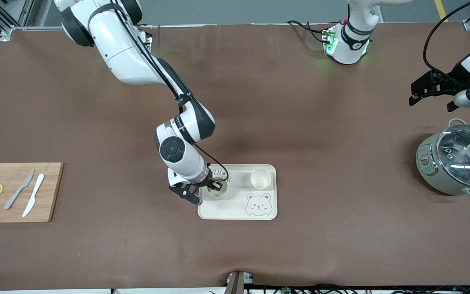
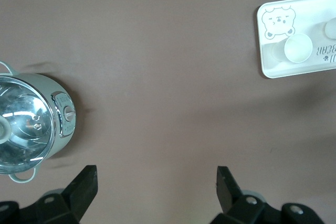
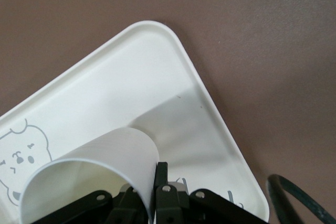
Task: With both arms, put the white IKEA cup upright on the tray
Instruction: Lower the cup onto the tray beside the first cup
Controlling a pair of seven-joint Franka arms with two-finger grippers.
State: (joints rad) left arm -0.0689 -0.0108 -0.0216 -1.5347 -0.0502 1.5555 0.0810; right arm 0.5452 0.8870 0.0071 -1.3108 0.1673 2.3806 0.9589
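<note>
Right tool [image 1: 209, 189] pinches cup [image 1: 217, 189] rim inside tray [image 1: 235, 210] edge; left tool [image 1: 431, 92] waits open.

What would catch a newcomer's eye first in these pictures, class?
The right gripper grips the rim of a white cup standing on the bear-face tray, beside a second upright white cup. Toward the left arm's end of the table stands a glass-lidded pot, with the open left gripper waiting above the table nearby.
</note>
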